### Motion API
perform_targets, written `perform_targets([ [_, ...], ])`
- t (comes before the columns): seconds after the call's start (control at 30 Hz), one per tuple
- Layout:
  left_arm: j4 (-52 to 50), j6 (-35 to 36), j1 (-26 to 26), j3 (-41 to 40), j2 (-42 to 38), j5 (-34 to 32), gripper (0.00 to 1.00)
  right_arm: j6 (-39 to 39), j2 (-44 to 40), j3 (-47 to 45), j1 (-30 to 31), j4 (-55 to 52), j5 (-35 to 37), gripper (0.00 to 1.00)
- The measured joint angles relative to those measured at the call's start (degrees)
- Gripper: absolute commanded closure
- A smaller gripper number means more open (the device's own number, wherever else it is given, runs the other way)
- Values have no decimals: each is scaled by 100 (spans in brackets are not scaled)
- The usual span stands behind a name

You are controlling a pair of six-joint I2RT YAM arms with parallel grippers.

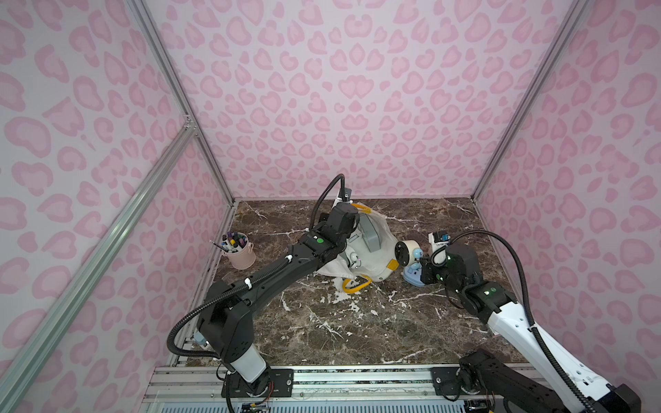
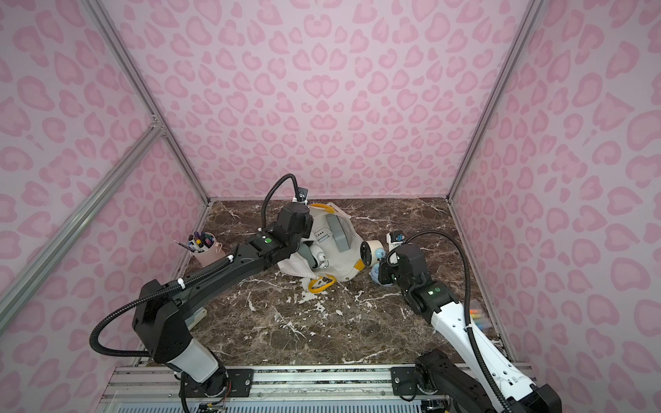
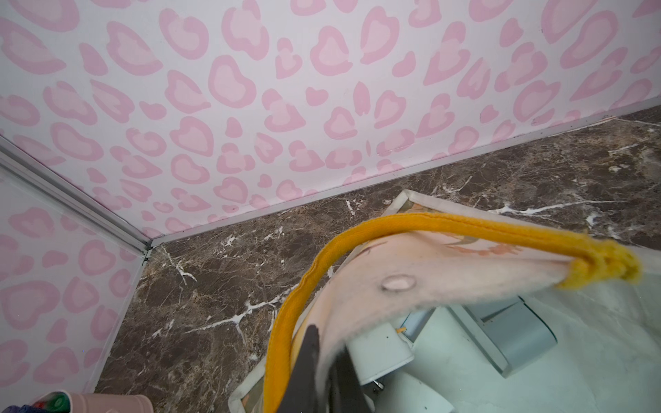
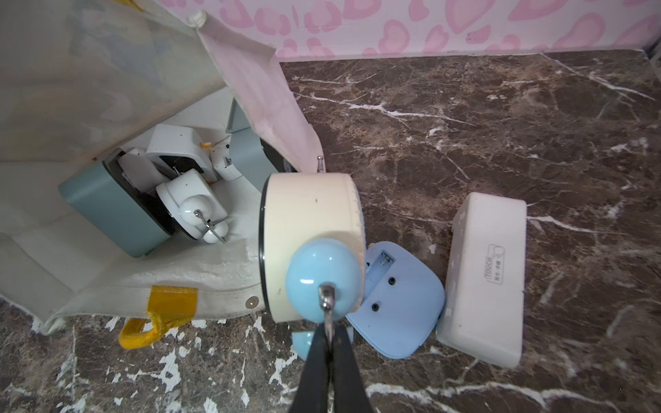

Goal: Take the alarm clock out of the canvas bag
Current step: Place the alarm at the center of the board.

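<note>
Canvas bag (image 1: 375, 266): off-white cloth, yellow strap handles, yellow patches at rim. Lying on its side, mouth gaping wide, upper rim lifted, one handle loop flat in front of it.

Alarm clock (image 4: 311, 218): round cream body, dark face, pale blue bells, thin metal handle. Tipped at the bag's mouth, held in the air just outside the rim, face toward the interior, just beside a yellow patch.

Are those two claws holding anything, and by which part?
The left gripper pinches the canvas bag by its rim, beside the yellow handle. The right gripper pinches the cream alarm clock by the metal stem on its blue bell.
</note>
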Motion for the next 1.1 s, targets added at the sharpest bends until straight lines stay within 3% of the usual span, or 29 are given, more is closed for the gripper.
perform_targets([
  [0.47, -15, 42, 2, -11, 0, -66, 97, 20, 35, 166, -337, -24, -168, 100],
  [0.8, -7, 42, 0, -48, -9, -66, 97, -26, 1003, 308, -619, 369, -105, 100],
  [1.1, 2, 44, -11, -50, -9, -63, 97, -138, 2492, 984, -743, 855, -42, 100],
])
